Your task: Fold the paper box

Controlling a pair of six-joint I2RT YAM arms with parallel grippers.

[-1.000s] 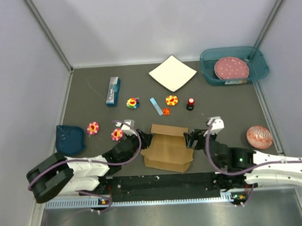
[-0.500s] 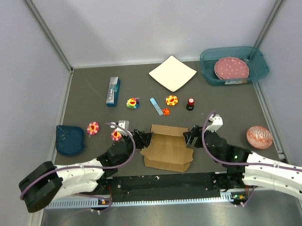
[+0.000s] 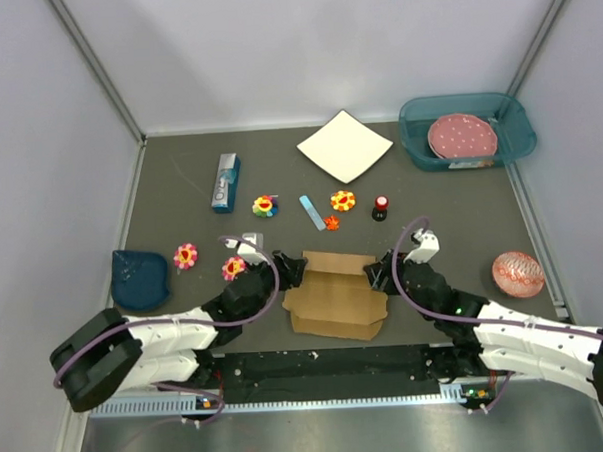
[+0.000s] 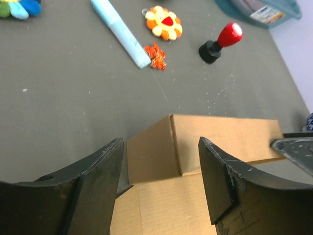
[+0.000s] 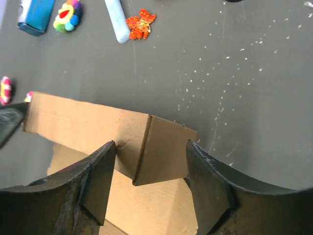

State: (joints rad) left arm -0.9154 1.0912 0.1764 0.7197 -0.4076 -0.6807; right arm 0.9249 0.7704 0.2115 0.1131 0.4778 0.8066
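The plain brown cardboard paper box lies at the near middle of the dark grey table, between the 2 arms. It is partly formed: the far long wall stands up with a short end wall bent at each corner, and the near panels lie flat.

The left gripper straddles the far-left corner with its jaws spread wide and nothing clamped. The right gripper does the same at the far-right corner. Whether any pad touches cardboard I cannot tell.

Left of the box sit 2 pink flower-shaped toys and a dark blue pouch. To the right sits a red-and-white patterned ball.

Farther off is a loose row — a rainbow flower toy, a pale blue stick, an orange flower toy and a red-topped black stamp. A small blue carton lies far left. At the back are a white square sheet and a teal plastic tub holding a pink dotted plate.
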